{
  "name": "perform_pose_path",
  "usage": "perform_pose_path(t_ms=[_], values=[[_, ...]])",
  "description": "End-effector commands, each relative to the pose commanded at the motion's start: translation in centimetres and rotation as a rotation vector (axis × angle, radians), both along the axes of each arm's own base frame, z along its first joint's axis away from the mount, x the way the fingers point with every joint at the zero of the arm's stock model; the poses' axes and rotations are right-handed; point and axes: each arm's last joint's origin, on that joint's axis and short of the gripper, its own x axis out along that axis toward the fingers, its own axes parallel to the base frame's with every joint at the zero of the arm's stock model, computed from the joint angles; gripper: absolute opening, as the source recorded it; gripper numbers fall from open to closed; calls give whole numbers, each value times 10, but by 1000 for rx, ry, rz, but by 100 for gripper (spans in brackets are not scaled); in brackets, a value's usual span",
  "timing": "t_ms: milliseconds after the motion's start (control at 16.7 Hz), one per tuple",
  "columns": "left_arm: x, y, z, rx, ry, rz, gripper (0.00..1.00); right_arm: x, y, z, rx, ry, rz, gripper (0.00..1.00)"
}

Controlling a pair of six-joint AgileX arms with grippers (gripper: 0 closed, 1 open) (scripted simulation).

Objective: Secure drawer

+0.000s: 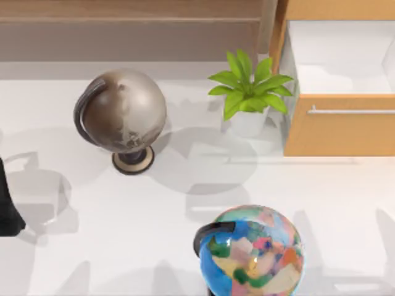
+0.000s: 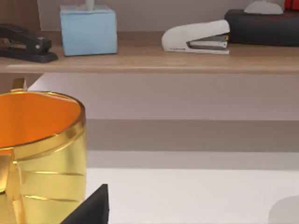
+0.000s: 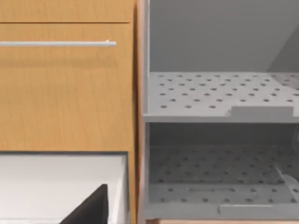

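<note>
The drawer (image 1: 339, 86) stands pulled open at the table's far right, its white inside bare, the silver handle (image 1: 350, 111) across its orange-brown front panel. Just to its left sits a potted plant (image 1: 249, 92). The left arm (image 1: 8, 203) is parked at the left edge. Whether either gripper is released or clenched cannot be told

White table (image 1: 92, 246) — brown wooden ledge (image 1: 123, 9)
</note>
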Motion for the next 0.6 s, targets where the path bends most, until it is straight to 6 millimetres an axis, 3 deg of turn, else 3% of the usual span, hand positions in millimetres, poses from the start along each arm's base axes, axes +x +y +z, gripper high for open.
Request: perform_pose_path(t_ms=[300, 600], values=[[0, 0, 0, 0, 0, 0, 100, 7, 7, -10, -43, 16, 21, 100], [0, 0, 0, 0, 0, 0, 100, 30, 33, -42, -291, 36, 65, 100]])
